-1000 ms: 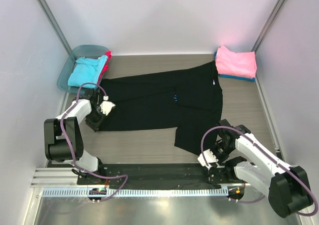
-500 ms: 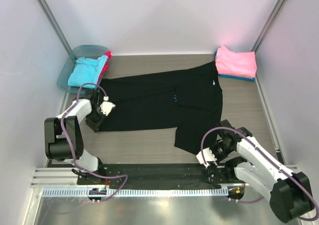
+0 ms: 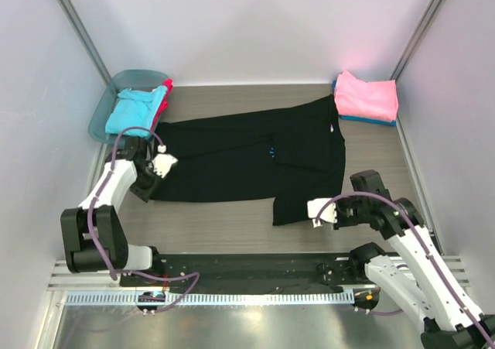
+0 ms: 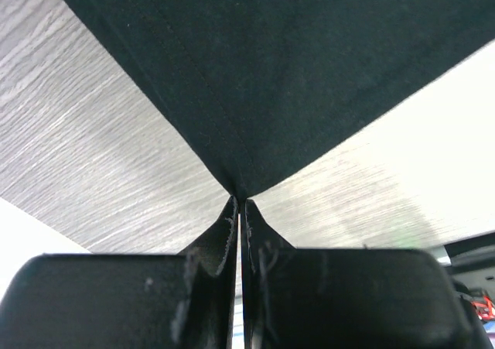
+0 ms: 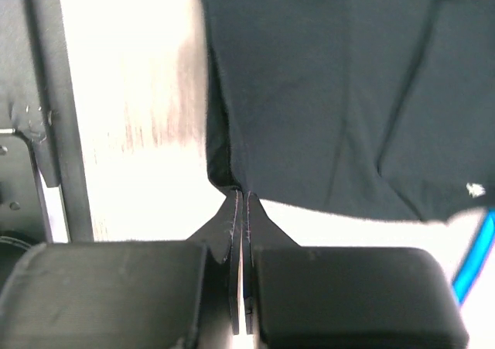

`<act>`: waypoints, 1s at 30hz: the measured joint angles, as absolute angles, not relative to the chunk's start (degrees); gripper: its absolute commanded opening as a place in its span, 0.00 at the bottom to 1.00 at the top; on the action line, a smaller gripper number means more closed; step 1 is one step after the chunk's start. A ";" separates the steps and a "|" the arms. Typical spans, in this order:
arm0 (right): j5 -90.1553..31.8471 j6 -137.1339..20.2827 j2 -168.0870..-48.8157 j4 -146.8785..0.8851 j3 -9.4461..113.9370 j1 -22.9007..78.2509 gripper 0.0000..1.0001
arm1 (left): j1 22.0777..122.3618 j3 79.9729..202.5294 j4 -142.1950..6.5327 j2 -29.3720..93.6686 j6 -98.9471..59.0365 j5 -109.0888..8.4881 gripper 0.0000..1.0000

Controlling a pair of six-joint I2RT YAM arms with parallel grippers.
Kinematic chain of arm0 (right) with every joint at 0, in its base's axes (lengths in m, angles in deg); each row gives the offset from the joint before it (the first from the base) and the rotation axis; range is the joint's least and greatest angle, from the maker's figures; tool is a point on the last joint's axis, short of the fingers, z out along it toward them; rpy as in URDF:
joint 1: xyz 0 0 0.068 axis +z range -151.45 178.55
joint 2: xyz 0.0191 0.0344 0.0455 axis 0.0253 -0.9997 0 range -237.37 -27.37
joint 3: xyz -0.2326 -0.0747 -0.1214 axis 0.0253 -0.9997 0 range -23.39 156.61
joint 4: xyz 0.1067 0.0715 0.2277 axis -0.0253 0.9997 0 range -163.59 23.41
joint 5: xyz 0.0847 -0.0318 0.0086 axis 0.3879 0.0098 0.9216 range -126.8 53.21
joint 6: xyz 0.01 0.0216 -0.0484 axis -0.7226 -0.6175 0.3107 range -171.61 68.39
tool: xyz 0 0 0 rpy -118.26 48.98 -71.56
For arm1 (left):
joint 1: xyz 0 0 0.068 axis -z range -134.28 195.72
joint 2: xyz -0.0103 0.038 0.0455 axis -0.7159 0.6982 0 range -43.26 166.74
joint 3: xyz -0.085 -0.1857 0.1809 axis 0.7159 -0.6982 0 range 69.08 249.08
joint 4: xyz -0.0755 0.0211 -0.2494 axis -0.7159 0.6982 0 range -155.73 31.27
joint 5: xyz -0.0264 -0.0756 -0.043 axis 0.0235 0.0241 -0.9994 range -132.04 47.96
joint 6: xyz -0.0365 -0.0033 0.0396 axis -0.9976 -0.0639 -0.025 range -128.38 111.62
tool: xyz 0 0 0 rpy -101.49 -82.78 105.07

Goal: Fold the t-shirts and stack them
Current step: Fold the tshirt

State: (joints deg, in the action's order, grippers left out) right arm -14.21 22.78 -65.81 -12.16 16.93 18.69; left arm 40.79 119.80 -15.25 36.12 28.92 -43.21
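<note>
The black tee [image 3: 232, 159] is spread flat on the table [image 3: 209, 219]. It starts just beside the tub [image 3: 131, 75] and stretches away from it. One long side has already been folded in.

The left fingers [image 4: 240, 206] are pressed together on a corner of the black tee, at the end close to the tub. The cloth is pulled into a sharp point where it is pinched. The right fingers [image 5: 238, 198] are also pressed together. A thin edge of the same tee is pinched between them, at the end far from the tub. This bit of cloth is lifted off the table like a flap.

The tee is probably held at both ends so that the other side can be lifted evenly and laid over for a fold. With only one end held, the cloth would likely sag and bunch up.

A turquoise tee [image 3: 135, 111] and a red tee [image 3: 164, 94] are kept in the tub, most likely waiting for their turn. A folded pink tee [image 3: 367, 94] is laid on a blue tee [image 3: 363, 119], well apart from the tub, past the black tee. This looks like the stack.

A small blue mark [image 3: 272, 151] is seen on the black tee. No words can be read anywhere.
</note>
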 measured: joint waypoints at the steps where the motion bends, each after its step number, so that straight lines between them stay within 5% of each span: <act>1: -14.71 21.14 -65.26 -11.77 17.82 18.69 0.01 | 40.79 119.91 -14.64 35.26 29.25 -43.60 0.00; 15: -20.04 6.87 -63.01 -8.93 33.76 18.69 0.01 | 40.81 118.42 -7.01 22.06 34.41 -46.77 0.00; 30: -20.30 3.20 -65.94 -10.74 34.06 18.69 0.01 | 40.79 116.00 4.95 11.02 36.11 -49.42 0.00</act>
State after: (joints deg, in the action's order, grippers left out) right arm -20.30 3.20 -65.94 -10.74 34.06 18.69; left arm 40.79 116.00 4.95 11.02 36.11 -49.42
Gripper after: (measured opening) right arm 0.020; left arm 0.005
